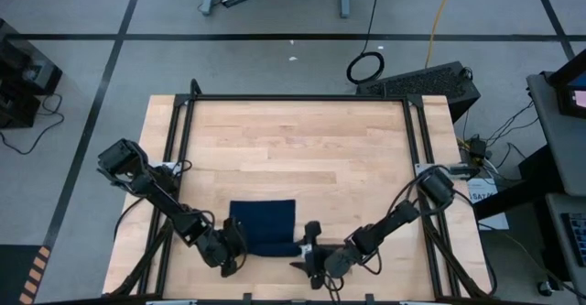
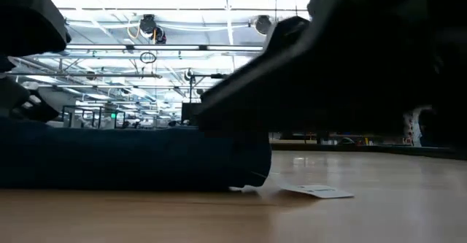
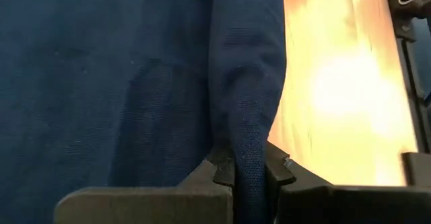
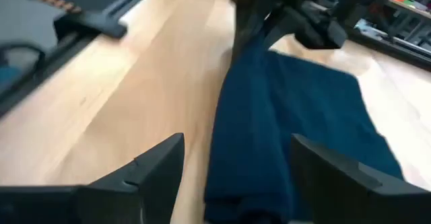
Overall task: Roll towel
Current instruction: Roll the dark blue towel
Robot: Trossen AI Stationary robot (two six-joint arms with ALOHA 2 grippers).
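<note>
The navy towel [image 1: 263, 224] lies near the table's near edge, its near part bunched into a thick ridge [image 4: 252, 150]. Its small white tag [image 2: 314, 190] rests flat on the wood at the right end. My left gripper [image 1: 233, 250] is at the towel's near left corner, shut on cloth [image 3: 246, 173]. My right gripper [image 1: 309, 243] stands open at the towel's right end. Its two fingers [image 4: 158, 167] straddle the end of the ridge, and I see no touch. My left gripper pinches a raised fold of the towel [image 3: 244, 153] between its two fingers, at the left end of the bunched near edge. The fingers come slanting down from the table's near left. The towel's flat part rests on the table, slack.
Black frame rails [image 1: 174, 158] run along the table's left and right [image 1: 417, 149] sides. The near edge lies close behind both grippers. Bare wood [image 1: 293, 149] stretches over the far half of the table.
</note>
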